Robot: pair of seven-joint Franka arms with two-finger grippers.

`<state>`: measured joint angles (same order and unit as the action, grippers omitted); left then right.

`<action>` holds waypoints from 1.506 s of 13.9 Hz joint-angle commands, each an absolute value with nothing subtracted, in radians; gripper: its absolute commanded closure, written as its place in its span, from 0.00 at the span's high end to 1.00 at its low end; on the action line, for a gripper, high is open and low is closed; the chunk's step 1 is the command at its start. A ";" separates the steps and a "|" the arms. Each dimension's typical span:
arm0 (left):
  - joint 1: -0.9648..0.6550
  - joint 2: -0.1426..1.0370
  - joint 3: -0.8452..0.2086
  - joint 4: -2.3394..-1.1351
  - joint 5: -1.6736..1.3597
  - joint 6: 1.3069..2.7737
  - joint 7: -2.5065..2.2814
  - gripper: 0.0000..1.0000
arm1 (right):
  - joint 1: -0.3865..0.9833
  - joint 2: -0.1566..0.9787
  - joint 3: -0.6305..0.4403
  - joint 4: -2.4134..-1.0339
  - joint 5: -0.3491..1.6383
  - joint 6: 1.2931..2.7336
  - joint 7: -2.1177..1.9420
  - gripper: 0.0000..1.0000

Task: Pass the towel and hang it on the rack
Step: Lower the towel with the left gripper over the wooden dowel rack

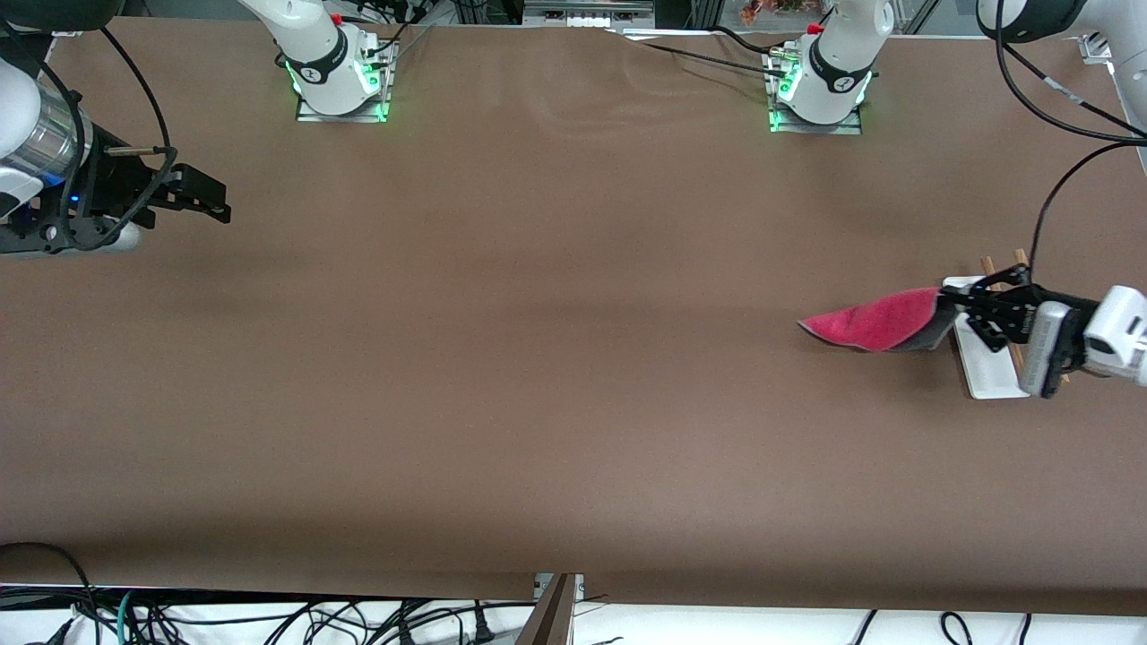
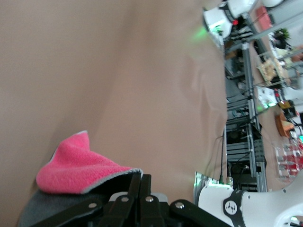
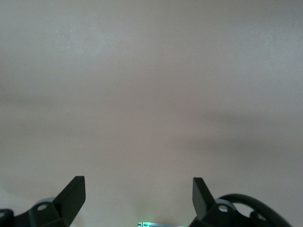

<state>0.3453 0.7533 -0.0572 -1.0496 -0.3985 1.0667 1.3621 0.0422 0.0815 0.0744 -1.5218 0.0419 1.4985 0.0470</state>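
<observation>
The towel (image 1: 874, 321), pink-red on top and dark grey beneath, hangs from my left gripper (image 1: 948, 309), which is shut on its corner over the rack. It trails toward the table's middle with its free end near the brown cloth. In the left wrist view the towel (image 2: 75, 169) bunches beside the closed fingers (image 2: 142, 189). The rack (image 1: 984, 358) has a white base and two brown rods at the left arm's end of the table, partly hidden by the gripper. My right gripper (image 1: 211, 202) is open and empty, up over the right arm's end of the table; its fingertips (image 3: 75, 189) show only bare cloth.
The brown tablecloth (image 1: 538, 358) covers the whole table. The two arm bases (image 1: 336, 76) stand along its edge farthest from the front camera. Cables hang below its near edge.
</observation>
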 commanded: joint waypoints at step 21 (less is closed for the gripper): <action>0.399 0.782 0.295 -1.008 -0.189 1.442 1.522 0.00 | 0.040 0.098 0.072 -1.491 -0.031 1.529 0.048 1.00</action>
<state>0.3972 0.7808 0.2950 -1.0020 -0.2186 1.4254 1.4954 0.0412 0.0951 0.0700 -1.5051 -0.0149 1.5267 0.0458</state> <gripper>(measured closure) 0.982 0.000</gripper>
